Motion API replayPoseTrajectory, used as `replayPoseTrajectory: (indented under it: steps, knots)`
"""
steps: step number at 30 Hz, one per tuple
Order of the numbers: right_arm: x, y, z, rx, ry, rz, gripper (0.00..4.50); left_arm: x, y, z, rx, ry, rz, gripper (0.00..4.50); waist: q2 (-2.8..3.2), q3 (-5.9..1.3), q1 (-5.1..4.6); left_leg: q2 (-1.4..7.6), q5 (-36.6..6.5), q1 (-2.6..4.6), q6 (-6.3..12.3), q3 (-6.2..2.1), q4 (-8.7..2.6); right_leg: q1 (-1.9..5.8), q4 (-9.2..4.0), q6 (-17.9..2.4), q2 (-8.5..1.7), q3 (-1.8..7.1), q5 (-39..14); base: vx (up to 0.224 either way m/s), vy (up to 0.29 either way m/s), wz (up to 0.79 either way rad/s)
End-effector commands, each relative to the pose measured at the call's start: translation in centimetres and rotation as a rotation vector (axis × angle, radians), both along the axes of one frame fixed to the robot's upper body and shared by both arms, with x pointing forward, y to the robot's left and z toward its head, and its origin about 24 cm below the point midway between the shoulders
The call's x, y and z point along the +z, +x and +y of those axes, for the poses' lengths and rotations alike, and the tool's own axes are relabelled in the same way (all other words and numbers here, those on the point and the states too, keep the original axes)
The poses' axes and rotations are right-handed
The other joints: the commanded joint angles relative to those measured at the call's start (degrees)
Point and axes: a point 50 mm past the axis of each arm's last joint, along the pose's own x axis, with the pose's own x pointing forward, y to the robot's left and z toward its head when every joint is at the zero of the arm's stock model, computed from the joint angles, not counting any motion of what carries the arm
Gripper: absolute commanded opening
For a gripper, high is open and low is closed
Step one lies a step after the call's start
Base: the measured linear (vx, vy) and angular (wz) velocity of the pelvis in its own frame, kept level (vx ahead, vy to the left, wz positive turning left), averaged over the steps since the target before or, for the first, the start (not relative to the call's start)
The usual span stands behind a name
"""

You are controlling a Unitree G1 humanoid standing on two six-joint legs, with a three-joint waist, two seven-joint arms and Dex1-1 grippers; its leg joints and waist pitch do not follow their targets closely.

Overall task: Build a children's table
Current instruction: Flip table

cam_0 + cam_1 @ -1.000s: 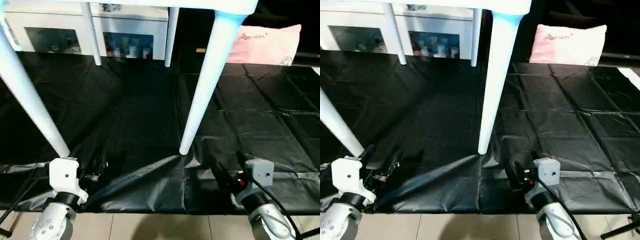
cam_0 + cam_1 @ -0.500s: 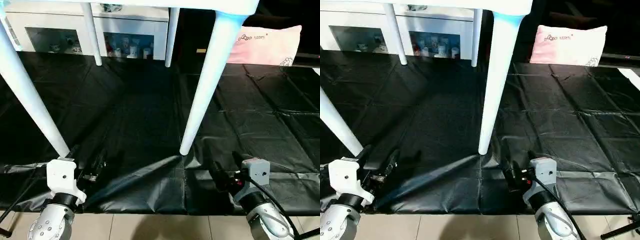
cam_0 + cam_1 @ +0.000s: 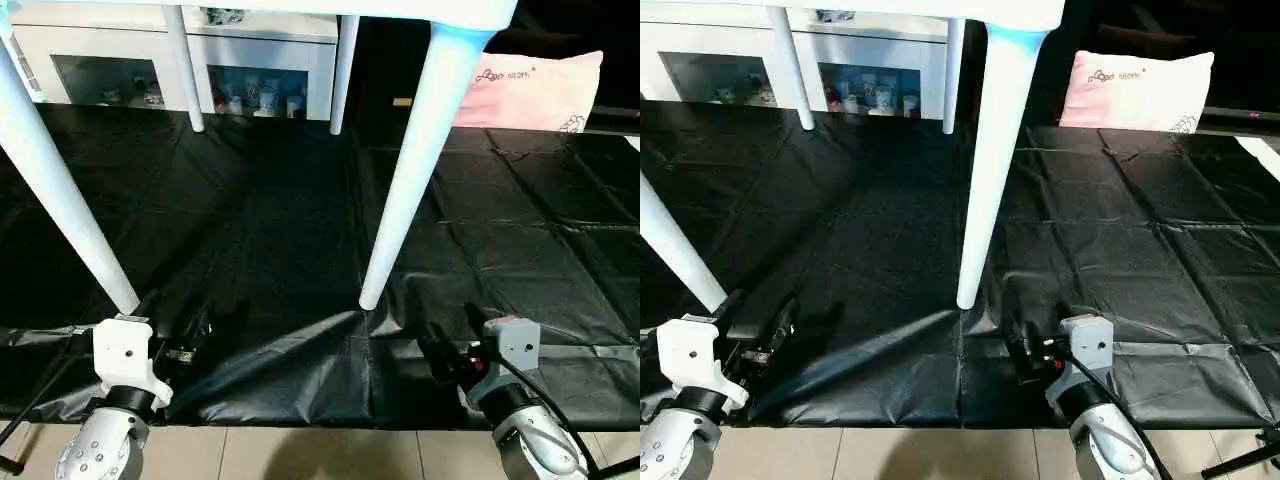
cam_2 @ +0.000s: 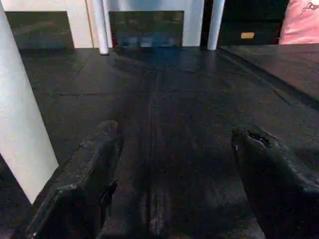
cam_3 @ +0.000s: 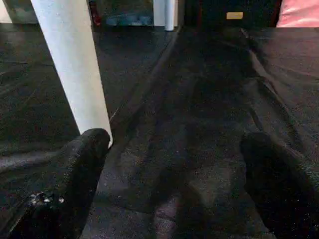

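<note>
Both my grippers have their black fingers spread wide apart, and nothing is between them. On my left gripper (image 4: 174, 164) the fingers (image 4: 84, 169) are low over the black sheet (image 3: 270, 230) that covers the floor, and my right gripper (image 5: 174, 174) is low over the same sheet, also holding nothing.

In front of me the children's table (image 3: 420, 12) stands upright on its four legs, with the white tabletop at the upper edge of my head view. Each leg has its long axis running from the tabletop down to the sheet, thick at the top and thinner toward the foot. The near right leg (image 3: 405, 180) leans a little, and its foot touches the sheet between my two grippers, closer to the right one. The near left leg (image 3: 60, 195) slants down and its foot comes just beside my left gripper. The two far legs (image 3: 183, 70) stand on the sheet in front of a white cabinet (image 3: 130, 55) with glass doors. A pink cushion (image 3: 535, 90) lies at the far right, behind the sheet.
</note>
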Motion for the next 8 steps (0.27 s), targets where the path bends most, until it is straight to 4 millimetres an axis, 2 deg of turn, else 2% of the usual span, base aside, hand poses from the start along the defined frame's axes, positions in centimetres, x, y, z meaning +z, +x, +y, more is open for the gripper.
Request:
replayPoseTrajectory:
  steps: [1,8]
  knots:
    - [0.05,0.04,-0.22,-0.004,-0.007,0.002,4.50,-0.20,-0.10,0.10,0.011,0.001,0.007,3.88,0.66,-1.63,0.07,4.94,-13.74,-0.44,1.26,-2.32,-5.46,1.73,-3.98,-7.55,-5.66,3.89,-15.82,0.000,0.000,0.00]
    - [0.05,0.04,-0.22,-0.004,-0.007,0.002,4.50,-0.20,-0.10,0.10,0.011,0.001,0.007,3.88,0.68,-1.65,0.06,4.97,-13.53,-0.46,1.31,-2.31,-5.45,1.77,-3.88,-7.87,-5.63,3.89,-14.91,0.000,0.000,0.00]
